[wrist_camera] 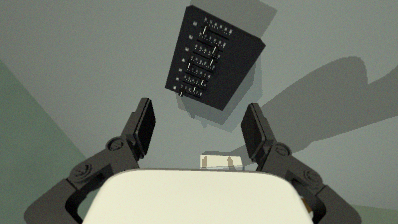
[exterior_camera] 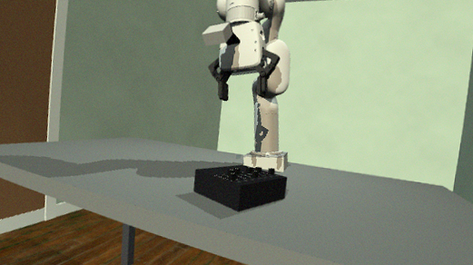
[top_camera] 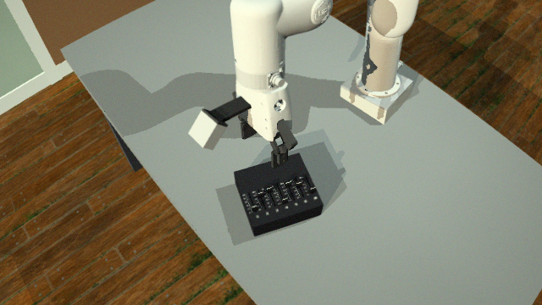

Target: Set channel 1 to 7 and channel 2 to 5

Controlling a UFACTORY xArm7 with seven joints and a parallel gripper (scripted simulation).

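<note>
The black lighting desk [top_camera: 254, 178] [exterior_camera: 233, 192] [wrist_camera: 241, 65] stands on its feet near the middle of the grey table [top_camera: 402, 191] [exterior_camera: 368, 214] [wrist_camera: 75, 60]. A row of several faders [top_camera: 279, 194] [wrist_camera: 201, 62] runs across its top. Their caps stand at different heights along the slots, and the levels are too small to read. My gripper [top_camera: 262, 148] [exterior_camera: 241, 95] [wrist_camera: 199, 111] is open and empty. It hangs high above the table, over the desk's back edge, fingers pointing down. In the wrist view the desk lies ahead of and between the fingers.
The arm's white base [top_camera: 377, 91] [exterior_camera: 266, 159] stands on the table behind the desk to the right. The table's near edge runs just in front of the desk, with wooden floor [top_camera: 85, 212] beyond. A white camera box [top_camera: 207, 129] sticks out from the wrist.
</note>
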